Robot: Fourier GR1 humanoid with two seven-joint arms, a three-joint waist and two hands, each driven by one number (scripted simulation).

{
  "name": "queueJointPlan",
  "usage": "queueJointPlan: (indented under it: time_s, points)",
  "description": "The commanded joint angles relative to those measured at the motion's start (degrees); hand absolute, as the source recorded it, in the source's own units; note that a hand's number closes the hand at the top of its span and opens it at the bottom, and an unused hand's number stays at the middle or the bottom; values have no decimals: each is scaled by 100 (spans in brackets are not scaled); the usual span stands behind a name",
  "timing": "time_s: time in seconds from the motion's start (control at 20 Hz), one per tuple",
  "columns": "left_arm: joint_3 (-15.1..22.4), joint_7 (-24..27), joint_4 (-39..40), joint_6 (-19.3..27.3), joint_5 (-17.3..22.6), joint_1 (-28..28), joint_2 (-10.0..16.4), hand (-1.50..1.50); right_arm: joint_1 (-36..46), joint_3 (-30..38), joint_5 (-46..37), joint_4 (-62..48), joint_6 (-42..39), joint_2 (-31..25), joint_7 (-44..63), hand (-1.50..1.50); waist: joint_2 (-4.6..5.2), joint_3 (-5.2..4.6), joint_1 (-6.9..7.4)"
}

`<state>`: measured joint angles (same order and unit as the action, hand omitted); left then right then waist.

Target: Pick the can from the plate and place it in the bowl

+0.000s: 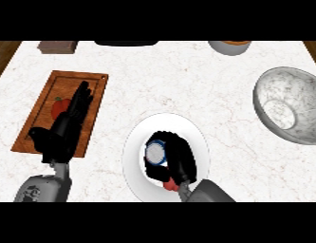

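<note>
A white plate (138,142) lies on the marble counter, lower middle. On it stands the can (155,152), seen from above as a silver lid with a blue rim and a red patch below. My right hand (180,156) curls round the can from the right and above, hiding most of it. The grey marbled bowl (293,107) sits tilted at the right edge, apart from the plate. My left hand (68,124) rests open at the left, fingers straight, over a wooden board.
A wooden cutting board (51,90) with a red vegetable (60,105) lies at the left under my left hand. At the back edge sit a brown block (57,46), a dark object (126,43) and another bowl (229,46).
</note>
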<state>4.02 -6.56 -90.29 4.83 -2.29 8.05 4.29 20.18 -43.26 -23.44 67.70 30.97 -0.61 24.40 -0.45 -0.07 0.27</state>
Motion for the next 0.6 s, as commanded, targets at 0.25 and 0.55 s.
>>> queueJointPlan:
  time_s: [0.25,0.55]
  points:
    - [-75,167,203,2,2,-1,-55,0,656,1386,58,-271,1038,-52,787,150,44,5,-51]
    - [57,42,31,61,-76,-8,-172,0,1111,1660,-493,47,1596,-71,329,150,33,7,-30]
